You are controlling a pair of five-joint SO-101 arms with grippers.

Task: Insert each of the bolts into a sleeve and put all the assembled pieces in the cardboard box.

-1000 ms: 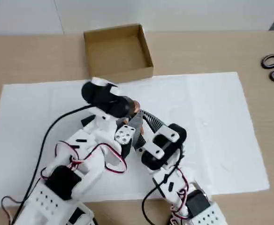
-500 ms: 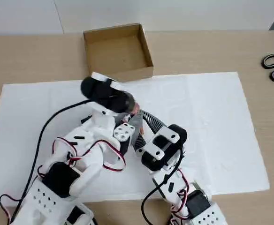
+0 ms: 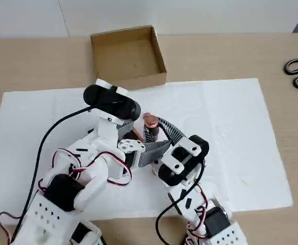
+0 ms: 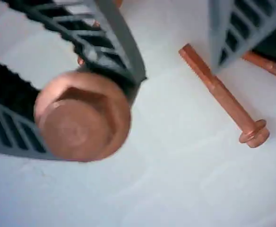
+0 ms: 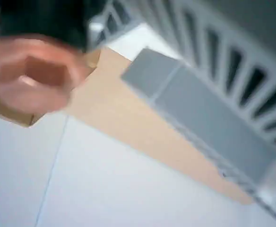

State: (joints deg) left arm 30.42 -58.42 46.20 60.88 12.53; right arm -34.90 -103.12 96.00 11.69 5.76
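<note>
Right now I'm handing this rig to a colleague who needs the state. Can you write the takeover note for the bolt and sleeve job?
Right gripper: shut on a copper piece, over the white sheet near the cardboard box. I cannot tell whether it is bolt and sleeve together.
Left gripper: beside it, low over the sheet; state unclear.
At least two loose bolts lie on the sheet.
Done: nothing boxed.
Left: sleeve the loose bolts, box all pieces.
</note>
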